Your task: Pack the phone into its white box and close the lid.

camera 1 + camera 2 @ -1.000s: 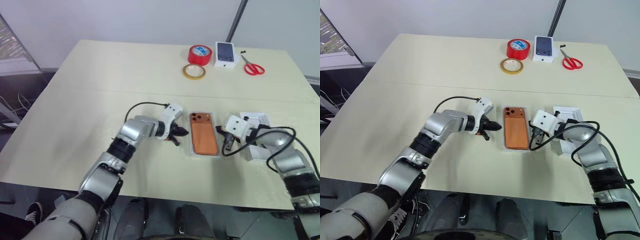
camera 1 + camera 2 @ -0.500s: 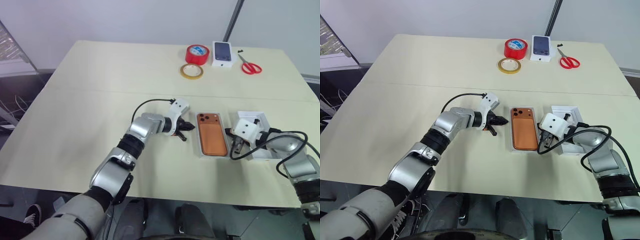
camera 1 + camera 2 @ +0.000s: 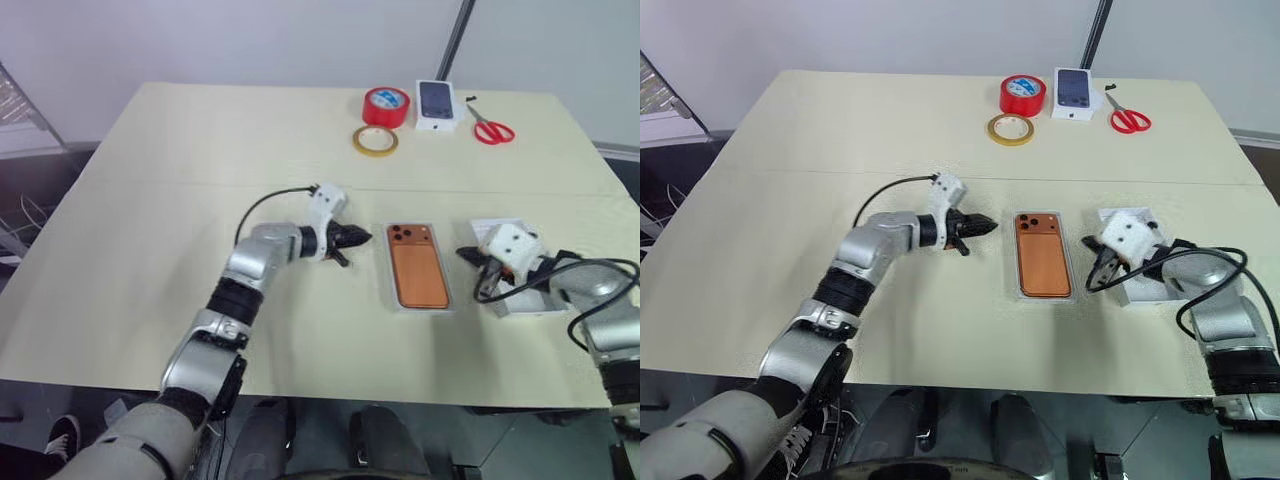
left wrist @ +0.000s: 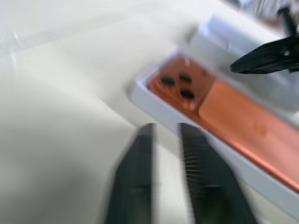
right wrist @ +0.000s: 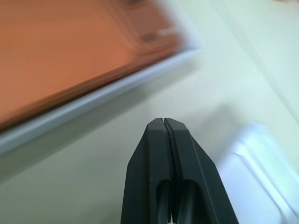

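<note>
Item: the phone (image 3: 1042, 252) lay in the white box (image 3: 1017, 291), long axis running away from me; my right tool (image 3: 1092, 246), pressed together, sat nearer the lid (image 3: 1145, 288) than my slightly parted left tool (image 3: 983, 225).

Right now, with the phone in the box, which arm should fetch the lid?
Right, probably. The right gripper hangs beside the lid, between it and the box holding the phone. The left gripper is on the box's far side, away from the lid.
</note>
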`<move>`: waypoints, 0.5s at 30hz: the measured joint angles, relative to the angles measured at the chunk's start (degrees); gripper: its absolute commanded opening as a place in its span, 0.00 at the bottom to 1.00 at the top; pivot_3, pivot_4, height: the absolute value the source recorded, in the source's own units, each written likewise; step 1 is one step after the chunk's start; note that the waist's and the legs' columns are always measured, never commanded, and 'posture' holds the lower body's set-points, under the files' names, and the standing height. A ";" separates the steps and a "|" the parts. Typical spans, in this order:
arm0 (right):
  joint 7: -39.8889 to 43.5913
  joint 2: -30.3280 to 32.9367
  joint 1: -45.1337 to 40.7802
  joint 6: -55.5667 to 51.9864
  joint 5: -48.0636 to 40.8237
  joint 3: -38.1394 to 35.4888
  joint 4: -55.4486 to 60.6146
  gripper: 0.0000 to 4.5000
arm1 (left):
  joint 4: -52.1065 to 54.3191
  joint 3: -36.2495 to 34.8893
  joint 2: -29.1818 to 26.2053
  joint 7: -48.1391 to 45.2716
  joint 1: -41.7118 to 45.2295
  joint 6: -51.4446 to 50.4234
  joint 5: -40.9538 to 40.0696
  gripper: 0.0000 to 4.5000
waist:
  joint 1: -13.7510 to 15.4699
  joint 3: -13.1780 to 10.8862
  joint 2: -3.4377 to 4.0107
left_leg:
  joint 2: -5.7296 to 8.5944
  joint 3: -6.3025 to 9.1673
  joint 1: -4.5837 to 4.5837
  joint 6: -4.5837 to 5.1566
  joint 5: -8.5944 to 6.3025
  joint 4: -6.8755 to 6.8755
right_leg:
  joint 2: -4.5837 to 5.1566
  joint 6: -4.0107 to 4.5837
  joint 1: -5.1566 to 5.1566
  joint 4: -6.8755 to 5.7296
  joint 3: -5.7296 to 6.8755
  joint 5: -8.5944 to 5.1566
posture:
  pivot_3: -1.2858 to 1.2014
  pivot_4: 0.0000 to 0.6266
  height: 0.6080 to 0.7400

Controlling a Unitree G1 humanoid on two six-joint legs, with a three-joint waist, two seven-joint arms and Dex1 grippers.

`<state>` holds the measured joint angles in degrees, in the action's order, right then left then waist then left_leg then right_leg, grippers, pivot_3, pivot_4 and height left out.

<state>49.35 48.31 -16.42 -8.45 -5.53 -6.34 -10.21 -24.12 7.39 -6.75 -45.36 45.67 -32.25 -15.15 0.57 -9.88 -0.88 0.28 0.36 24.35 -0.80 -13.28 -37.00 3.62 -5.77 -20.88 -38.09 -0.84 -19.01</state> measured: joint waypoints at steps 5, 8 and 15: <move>-1.41 -0.86 -0.43 -6.42 -3.96 -2.50 3.66 0.66 | 10.03 -0.92 -7.52 -5.73 -5.87 2.13 -1.90 1.00 | -0.20 -0.01 0.05 | -0.03 0.00 0.00 -0.01 0.00 0.03 | -0.01 0.00 -0.03 -0.01 -0.02 0.00 | 0.52 0.24 1.00; -3.52 -1.96 1.57 -10.55 -5.53 -4.43 7.16 1.00 | 14.32 -2.93 -11.76 -9.32 -8.75 4.45 -3.72 1.00 | 0.01 -0.01 0.06 | -0.04 0.00 0.01 -0.01 0.00 0.03 | 0.02 0.01 -0.03 0.00 -0.02 0.00 | 0.52 0.24 1.00; -11.05 -2.61 12.16 -19.84 -6.65 -11.32 17.04 1.00 | 20.63 -5.06 -19.93 -16.62 -19.25 16.92 -4.32 1.00 | 0.11 0.00 0.11 | 0.00 -0.04 0.03 0.05 -0.05 0.03 | 0.19 0.07 -0.01 0.07 -0.02 0.02 | 0.52 0.24 1.00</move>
<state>38.30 45.70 -4.26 -28.29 -12.18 -17.66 6.82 -3.49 2.33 -26.68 -61.98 26.43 -15.33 -19.47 0.68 -9.88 -0.78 0.29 0.32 24.38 -0.75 -13.33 -36.97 3.80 -5.71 -20.89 -38.01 -0.86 -18.99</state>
